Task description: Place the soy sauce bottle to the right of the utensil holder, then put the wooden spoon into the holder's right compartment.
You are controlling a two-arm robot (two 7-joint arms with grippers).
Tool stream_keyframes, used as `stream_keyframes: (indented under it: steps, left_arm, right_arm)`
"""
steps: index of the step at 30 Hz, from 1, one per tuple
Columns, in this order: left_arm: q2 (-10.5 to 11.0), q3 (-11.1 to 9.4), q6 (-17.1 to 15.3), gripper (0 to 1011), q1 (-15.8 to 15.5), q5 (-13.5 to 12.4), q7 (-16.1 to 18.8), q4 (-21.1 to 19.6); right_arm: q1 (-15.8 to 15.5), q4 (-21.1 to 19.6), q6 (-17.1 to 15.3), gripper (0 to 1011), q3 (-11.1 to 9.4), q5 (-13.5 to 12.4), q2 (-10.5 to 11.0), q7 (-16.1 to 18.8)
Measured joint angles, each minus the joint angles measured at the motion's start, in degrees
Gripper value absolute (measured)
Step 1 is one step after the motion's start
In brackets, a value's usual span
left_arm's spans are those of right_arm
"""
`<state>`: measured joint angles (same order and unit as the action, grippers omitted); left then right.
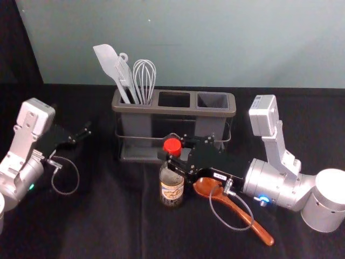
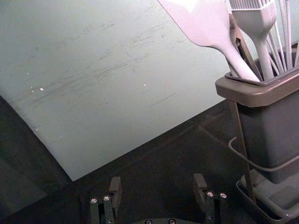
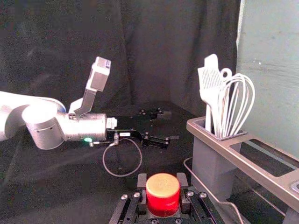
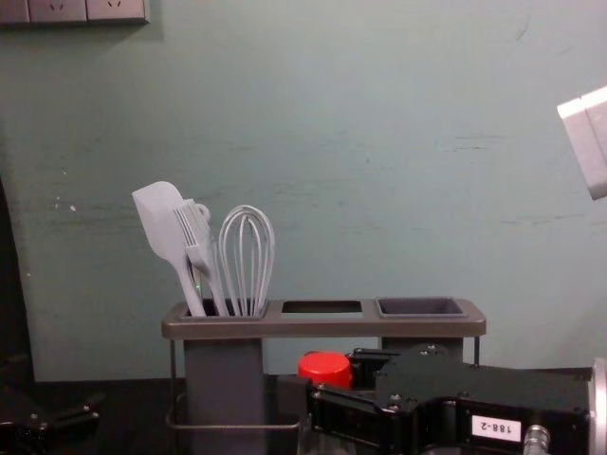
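The utensil holder (image 1: 174, 110) is flanked on its left by the wide-spread left gripper (image 1: 84, 132) and faced by the right gripper (image 1: 173, 151), by which the wooden spoon (image 1: 239, 210) is partly covered and the soy sauce bottle (image 1: 172, 189) is clasped upright.

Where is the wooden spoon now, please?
In the head view, the spoon lies right of the bottle, on the near side of the right hand.

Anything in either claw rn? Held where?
Right claw: soy sauce bottle, gripped at the top, right by the red cap. Left claw: open, nothing held.
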<state>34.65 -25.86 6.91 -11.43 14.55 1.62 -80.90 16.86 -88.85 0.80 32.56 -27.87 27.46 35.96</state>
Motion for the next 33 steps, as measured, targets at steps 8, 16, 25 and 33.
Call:
stream_keyframes:
  steps: [8, 16, 25, 33]
  left_arm:
    - [0.0, 0.0, 0.0, 1005, 0.0, 0.0, 0.0, 0.0]
    - [0.0, 0.0, 0.0, 1005, 0.0, 0.0, 0.0, 0.0]
    - [0.0, 0.0, 0.0, 1005, 0.0, 0.0, 0.0, 0.0]
    - [0.0, 0.0, 0.0, 1005, 0.0, 0.0, 0.0, 0.0]
  right_arm:
    - [-0.82, -2.05, 0.34, 381, -0.87, -1.21, 1.01, 0.12]
    - [-4.14, -7.85, -0.52, 381, -3.64, -3.71, 4.18, -1.39]
    - [-12.55, -15.05, 0.35, 381, -9.95, -6.53, 10.04, -5.14]
    - [-19.22, -17.59, 2.04, 381, -16.4, -7.45, 13.77, -7.48]
